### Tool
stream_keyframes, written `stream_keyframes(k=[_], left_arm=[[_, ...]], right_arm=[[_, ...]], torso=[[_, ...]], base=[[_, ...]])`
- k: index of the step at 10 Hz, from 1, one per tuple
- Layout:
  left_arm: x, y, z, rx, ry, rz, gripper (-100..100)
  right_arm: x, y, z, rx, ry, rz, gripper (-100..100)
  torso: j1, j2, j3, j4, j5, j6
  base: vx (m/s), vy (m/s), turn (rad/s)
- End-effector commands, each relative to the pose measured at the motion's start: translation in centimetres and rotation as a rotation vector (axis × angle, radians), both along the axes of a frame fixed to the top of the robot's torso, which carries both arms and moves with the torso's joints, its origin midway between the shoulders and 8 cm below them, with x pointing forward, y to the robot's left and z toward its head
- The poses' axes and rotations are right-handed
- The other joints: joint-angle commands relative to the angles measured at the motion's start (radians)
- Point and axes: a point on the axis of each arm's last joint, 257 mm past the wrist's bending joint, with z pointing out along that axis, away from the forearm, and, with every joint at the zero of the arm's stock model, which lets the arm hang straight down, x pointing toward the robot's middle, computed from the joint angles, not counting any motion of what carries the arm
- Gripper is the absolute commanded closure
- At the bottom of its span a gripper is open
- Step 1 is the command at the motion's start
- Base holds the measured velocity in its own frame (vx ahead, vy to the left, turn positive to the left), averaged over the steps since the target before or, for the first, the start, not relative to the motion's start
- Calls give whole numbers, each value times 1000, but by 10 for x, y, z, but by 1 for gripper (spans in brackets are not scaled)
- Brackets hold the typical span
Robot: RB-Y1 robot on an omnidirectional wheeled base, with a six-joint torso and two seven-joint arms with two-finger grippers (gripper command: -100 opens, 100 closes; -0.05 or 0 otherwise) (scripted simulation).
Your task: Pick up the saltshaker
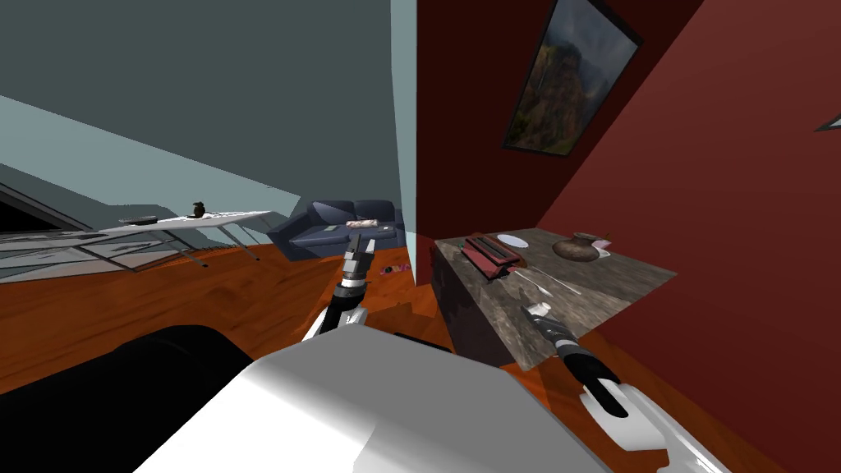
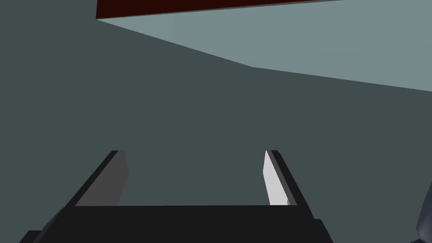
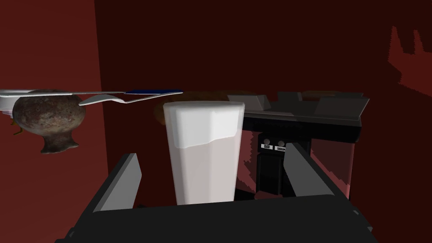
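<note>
While the right end effector sits low at the near edge of the mottled counter, its two fingers stand wide apart on either side of the saltshaker, with a gap on each side and no contact. The saltshaker is white, faceted and upright, close to the end effector's dark body. Beyond it on the counter stands a dark toaster. A round brown vase is well off to the other side, and a spoon lies between vase and saltshaker. The left end effector is raised off the counter with its fingers wide and nothing between them.
</note>
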Motion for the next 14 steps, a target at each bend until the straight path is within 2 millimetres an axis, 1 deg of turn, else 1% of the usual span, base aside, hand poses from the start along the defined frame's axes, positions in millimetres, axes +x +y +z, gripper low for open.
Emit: stream_keyframes(k=[1,2,3,4,5,6,7,8,9,11,14], left_arm=[[0,0,0,0,0,0,0],[0,0,0,0,0,0,0],[0,0,0,0,0,0,0],[0,0,0,0,0,0,0],[0,0,0,0,0,0,0],[0,0,0,0,0,0,0],[0,0,0,0,0,0,0],[0,0,0,0,0,0,0],[0,0,0,0,0,0,0],[0,0,0,0,0,0,0],[0,0,0,0,0,0,0]], right_arm=[[12,-2,-1,-1,2,0,-100],[20,-6,1,-1,-6,-8,-100],[20,-13,-3,-1,2,-24,-100],[31,-13,-2,-2,3,-18,-100],[37,-16,1,-1,-4,-24,-100],[38,-21,-2,-1,2,-37,-100],[48,-20,-1,-4,1,-30,-100],[55,-26,1,-3,-2,-44,-100],[55,-29,0,-2,1,-51,-100],[73,-35,5,-4,-3,-61,-100],[88,-44,9,-6,-1,-81,-100]], torso=[[0,0,0,0,0,0],[0,1,1,0,0,0],[0,1,0,0,0,0],[0,-2,-1,0,0,0],[1,-1,-1,0,0,0],[0,-1,0,0,0,0],[0,-3,-1,0,0,0],[0,-1,-1,0,0,0],[0,-1,0,0,0,0],[0,-1,0,0,0,0],[1,0,0,0,0,1]], base=[[-123,4,92],[-103,4,48],[-42,6,-6],[-82,19,96],[-87,7,46],[-38,1,-12],[-80,13,82],[-95,5,62],[-47,0,-1],[-91,13,74],[-85,13,39]])
